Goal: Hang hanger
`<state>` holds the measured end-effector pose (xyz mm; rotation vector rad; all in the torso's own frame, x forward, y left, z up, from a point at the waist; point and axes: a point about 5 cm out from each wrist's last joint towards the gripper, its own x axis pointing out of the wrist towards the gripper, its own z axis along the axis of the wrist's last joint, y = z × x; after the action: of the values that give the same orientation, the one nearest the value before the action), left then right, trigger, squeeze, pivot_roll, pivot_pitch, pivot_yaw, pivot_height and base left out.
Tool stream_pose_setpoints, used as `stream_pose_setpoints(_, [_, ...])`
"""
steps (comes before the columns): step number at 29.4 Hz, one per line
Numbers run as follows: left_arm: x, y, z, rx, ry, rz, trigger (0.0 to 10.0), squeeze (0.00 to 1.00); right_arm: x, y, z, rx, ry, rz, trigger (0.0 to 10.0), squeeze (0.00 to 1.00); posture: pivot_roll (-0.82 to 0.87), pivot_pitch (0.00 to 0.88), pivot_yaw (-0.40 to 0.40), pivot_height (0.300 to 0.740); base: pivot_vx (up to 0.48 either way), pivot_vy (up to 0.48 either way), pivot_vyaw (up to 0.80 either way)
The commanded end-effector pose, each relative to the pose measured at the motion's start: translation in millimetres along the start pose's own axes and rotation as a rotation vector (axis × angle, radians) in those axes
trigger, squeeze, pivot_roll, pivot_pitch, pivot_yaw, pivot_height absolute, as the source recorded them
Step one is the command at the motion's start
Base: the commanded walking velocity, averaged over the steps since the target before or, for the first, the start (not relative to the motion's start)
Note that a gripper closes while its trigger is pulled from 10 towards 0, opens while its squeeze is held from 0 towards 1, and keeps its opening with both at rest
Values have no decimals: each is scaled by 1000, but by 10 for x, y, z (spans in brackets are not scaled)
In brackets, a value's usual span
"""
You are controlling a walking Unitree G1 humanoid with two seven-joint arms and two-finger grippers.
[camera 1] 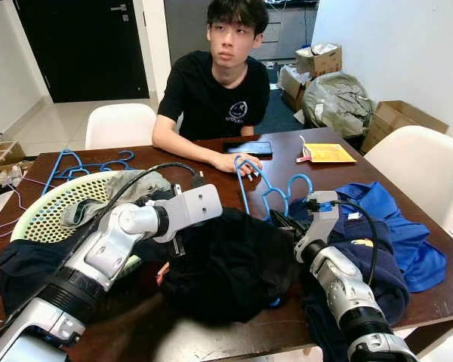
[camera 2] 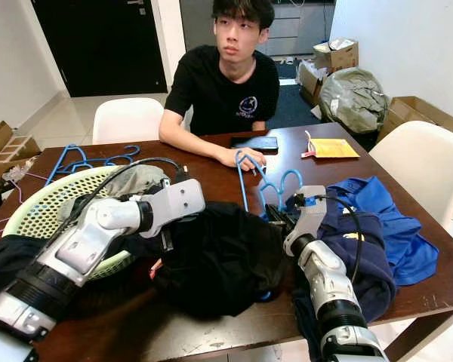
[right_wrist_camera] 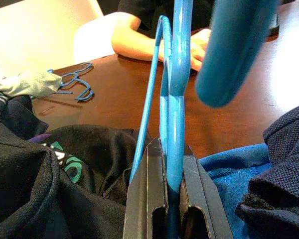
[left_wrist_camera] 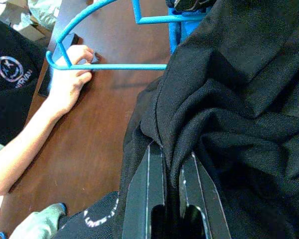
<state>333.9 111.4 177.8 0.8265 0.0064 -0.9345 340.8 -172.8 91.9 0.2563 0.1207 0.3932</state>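
On the surface | right tool pinching blue hanger | left tool pinching black garment

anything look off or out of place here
Yes: a person's hand rests at the far end of the blue hanger that the right claw is clamped on. The left claw pinches the black shirt, heaped on the table.

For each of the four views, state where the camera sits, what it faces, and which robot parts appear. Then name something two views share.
Left eye, right eye: head, facing down at the table; both arms, a seated person.
Left wrist: along left gripper pinching the black garment.
Right wrist: along right gripper clamping the blue hanger.
Shared: hanger, person's hand.
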Motion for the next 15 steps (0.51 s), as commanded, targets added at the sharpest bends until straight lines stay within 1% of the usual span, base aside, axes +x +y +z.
stream_pose_setpoints(1, [33, -89, -6, 9, 4, -32, 10000, 0, -67, -19, -170, -12, 72, -10, 10000, 0, 108, 0, 16, 740, 0, 0, 0])
stream_pose_setpoints(15, [29, -102, -1, 11, 5, -37, 10000, 0, -73, -20, -168, -7, 69, -12, 10000, 0, 108, 0, 20, 740, 0, 0, 0])
